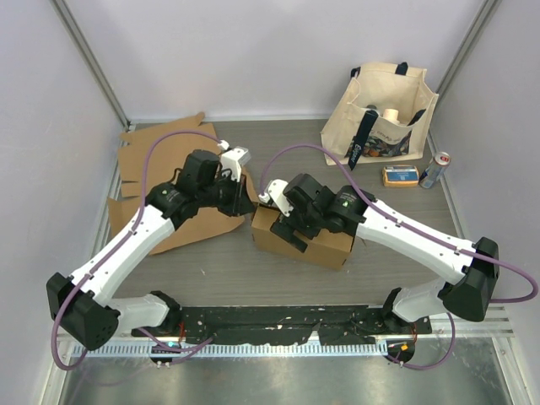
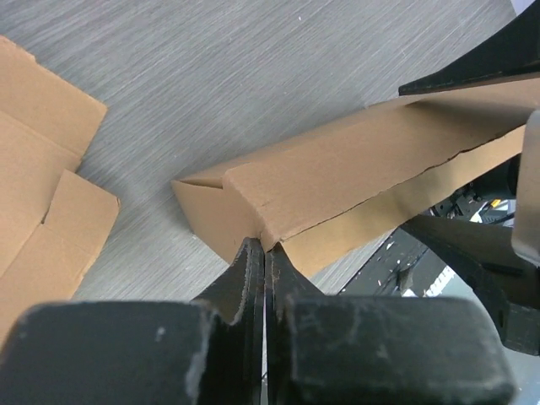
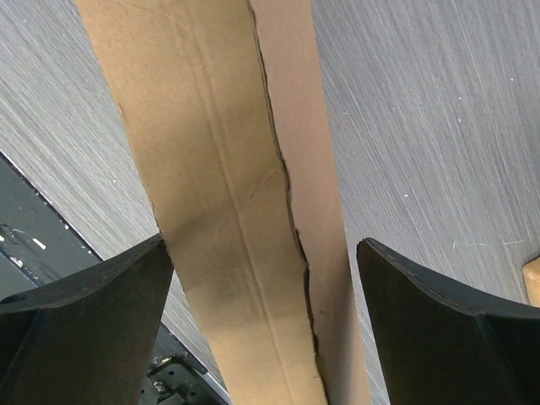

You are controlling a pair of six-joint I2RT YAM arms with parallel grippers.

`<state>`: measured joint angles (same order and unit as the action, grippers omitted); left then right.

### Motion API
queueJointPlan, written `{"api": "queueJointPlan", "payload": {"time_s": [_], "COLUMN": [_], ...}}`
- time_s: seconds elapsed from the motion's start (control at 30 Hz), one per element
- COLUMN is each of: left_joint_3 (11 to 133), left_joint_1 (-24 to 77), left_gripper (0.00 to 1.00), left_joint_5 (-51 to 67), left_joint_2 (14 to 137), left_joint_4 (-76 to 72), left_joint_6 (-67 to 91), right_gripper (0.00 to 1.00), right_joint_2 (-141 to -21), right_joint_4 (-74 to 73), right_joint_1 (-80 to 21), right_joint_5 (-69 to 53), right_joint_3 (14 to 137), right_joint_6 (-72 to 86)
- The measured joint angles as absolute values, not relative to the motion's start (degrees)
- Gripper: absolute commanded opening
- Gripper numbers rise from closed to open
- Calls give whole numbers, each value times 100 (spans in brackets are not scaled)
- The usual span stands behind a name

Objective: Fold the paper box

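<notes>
The paper box [image 1: 305, 238] is brown cardboard and stands mid-table. In the left wrist view its top flap [image 2: 354, 160] lies folded over, and one corner runs down into the tips of my left gripper [image 2: 264, 250]. That gripper is shut, pinching the flap corner at the box's left end [image 1: 246, 202]. My right gripper [image 3: 261, 245] hangs open above the box top [image 3: 219, 169]. Its two fingers [image 3: 93, 295] straddle the seam between the flaps without touching them. From above, the right gripper [image 1: 288, 221] covers the box's middle part.
Flat cardboard sheets [image 1: 156, 164] lie at the back left, under the left arm. A cloth tote bag [image 1: 384, 114], a small orange packet [image 1: 400, 175] and a drink can [image 1: 435, 170] stand at the back right. A black rail [image 1: 278, 325] runs along the near edge.
</notes>
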<state>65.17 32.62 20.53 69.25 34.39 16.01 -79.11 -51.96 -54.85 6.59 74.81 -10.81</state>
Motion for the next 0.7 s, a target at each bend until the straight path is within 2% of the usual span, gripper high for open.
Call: {"api": "queueJointPlan", "payload": {"time_s": [0.7], "left_joint_3": [7841], "left_joint_1": [3203], "left_gripper": [0], "left_joint_5": [2401], "left_joint_2": [7793], "left_joint_4": [4984], "left_joint_6": [2145], "right_gripper": [92], "right_joint_2": [-8197], "right_joint_4": [-5315], "right_joint_1": [-5485], "right_joint_5": [1103], "right_joint_3": [7564], "right_joint_6": [-1229]}}
